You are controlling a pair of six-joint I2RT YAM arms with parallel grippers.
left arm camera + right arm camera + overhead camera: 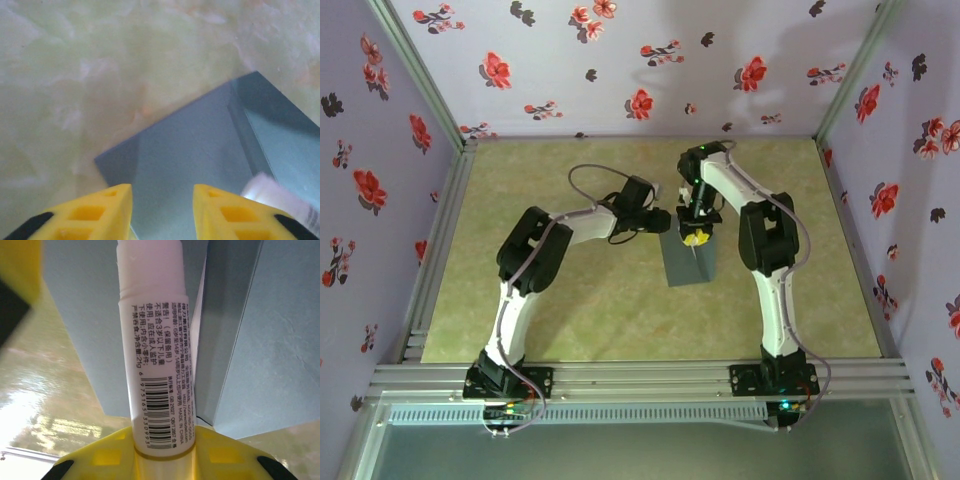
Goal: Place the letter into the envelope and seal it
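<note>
The slate-grey envelope [686, 264] lies flat near the middle of the table. My right gripper [694, 237] hangs over its far end, shut on a white glue stick [157, 350] that points down at the grey paper. In the right wrist view the right gripper [162, 442] clamps the stick's barcoded base, with the envelope [270, 340] and a fold line behind it. My left gripper [663, 222] is by the envelope's far left corner. In the left wrist view the left gripper [162, 192] stands open just above the envelope [195, 150], the stick [280, 199] beside it. The letter is hidden.
The green marbled table top [570, 310] stretches around the envelope on all sides. Flowered walls [620, 70] close off the back and both sides. A metal rail [640, 378] runs along the near edge at the arm bases.
</note>
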